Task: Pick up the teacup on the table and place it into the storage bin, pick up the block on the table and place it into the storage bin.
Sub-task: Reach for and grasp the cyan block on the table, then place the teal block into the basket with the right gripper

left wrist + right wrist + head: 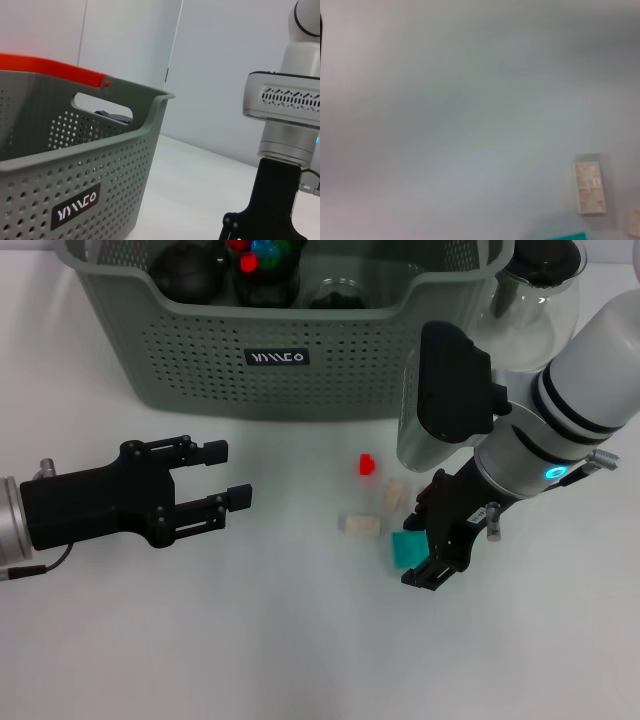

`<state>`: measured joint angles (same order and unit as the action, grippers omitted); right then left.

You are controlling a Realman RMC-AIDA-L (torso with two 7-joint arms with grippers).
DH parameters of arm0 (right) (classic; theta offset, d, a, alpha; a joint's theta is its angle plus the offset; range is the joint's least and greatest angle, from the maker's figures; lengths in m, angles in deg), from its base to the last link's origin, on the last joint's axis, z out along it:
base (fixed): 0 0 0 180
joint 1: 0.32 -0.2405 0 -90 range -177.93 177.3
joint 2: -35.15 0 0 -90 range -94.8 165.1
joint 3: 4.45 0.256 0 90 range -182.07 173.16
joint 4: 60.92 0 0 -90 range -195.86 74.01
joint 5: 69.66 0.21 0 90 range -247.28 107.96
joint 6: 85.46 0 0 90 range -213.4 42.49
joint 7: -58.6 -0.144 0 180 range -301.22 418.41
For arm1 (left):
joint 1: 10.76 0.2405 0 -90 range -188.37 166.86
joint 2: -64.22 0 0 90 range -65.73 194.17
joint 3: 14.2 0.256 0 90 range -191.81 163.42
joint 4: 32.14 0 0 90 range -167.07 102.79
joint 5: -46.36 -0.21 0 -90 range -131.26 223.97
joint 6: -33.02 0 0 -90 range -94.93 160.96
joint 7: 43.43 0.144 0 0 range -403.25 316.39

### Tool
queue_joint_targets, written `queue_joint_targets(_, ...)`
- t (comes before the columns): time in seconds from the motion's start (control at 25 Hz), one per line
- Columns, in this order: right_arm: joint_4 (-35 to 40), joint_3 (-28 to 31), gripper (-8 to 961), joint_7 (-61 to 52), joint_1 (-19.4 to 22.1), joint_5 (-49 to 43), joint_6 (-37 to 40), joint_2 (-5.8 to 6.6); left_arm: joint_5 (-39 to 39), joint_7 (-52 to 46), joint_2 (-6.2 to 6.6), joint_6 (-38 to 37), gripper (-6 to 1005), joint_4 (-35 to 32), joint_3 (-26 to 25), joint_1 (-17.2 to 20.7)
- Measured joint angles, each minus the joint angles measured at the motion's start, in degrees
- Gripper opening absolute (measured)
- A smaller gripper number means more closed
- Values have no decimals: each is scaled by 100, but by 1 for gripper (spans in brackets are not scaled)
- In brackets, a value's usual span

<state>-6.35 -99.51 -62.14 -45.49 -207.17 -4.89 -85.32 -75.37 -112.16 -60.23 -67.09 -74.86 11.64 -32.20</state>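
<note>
Overhead, the head view shows the storage bin (290,360), a grey-green perforated basket with a small black label, standing at the far side of the white table (300,640). Dark rounded objects and something with red and blue spots lie inside it, too dim to name. A clear glass carafe (530,310) stands just beside the bin's right end. In front of the bin, toward the right, a few small blocks lie apart from one another: a red block (367,464) nearest the bin, two beige blocks (359,525) farther out, and a teal block (405,548) farthest from it. The right gripper (432,540) points down at the teal block, its black fingers on either side of it; whether they press on it cannot be told. The left gripper (225,475) hovers in front of the bin's left half, well apart from the blocks, its fingers spread with nothing between them.

Next, the left wrist view shows the storage bin's (75,190) perforated wall and label close by, with an orange-red strip along its far rim, and the right arm's black gripper base beyond the bin's corner.

Last, the right wrist view shows bare table (445,125), a beige block (590,187) and an edge of the teal block (560,236).
</note>
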Motion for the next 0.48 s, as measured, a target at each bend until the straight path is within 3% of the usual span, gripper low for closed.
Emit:
queue_joint_targets(0.4,16,49,579,-26,22,-5,29,14,0,0,0,0,632,65,0,-32)
queue_joint_targets(0.48,16,49,474,-46,23,-5,37,16,0,0,0,-1,632,66,0,-33)
